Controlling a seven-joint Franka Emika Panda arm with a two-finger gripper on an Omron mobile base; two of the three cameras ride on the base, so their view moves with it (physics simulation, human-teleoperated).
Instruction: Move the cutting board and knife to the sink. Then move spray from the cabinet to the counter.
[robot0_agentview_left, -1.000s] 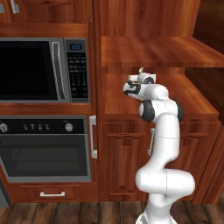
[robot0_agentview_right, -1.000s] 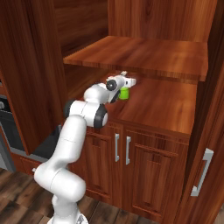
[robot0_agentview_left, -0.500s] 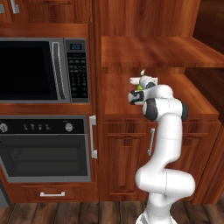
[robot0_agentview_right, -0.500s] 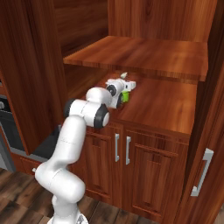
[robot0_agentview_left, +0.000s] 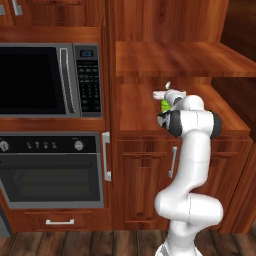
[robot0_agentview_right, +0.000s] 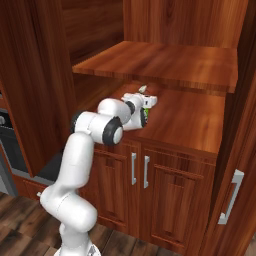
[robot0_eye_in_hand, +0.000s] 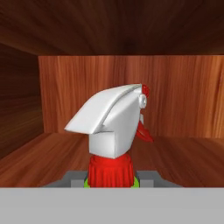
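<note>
Inside the cabinet (robot0_agentview_left: 150, 107) niche, the fingers (robot0_eye_in_hand: 144, 177) pinch the green spray (robot0_agentview_right: 146, 106) bottle just below its white trigger nozzle.

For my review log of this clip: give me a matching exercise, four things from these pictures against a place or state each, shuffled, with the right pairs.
Things:
1. spray
2. gripper
3. microwave
4. oven

Place or state:
A. below the microwave, door shut
B. closed around the bottle
C. above the oven, door shut
D. in the cabinet niche, held by the hand

Pairs: 1-D, 2-B, 3-C, 4-A
</note>
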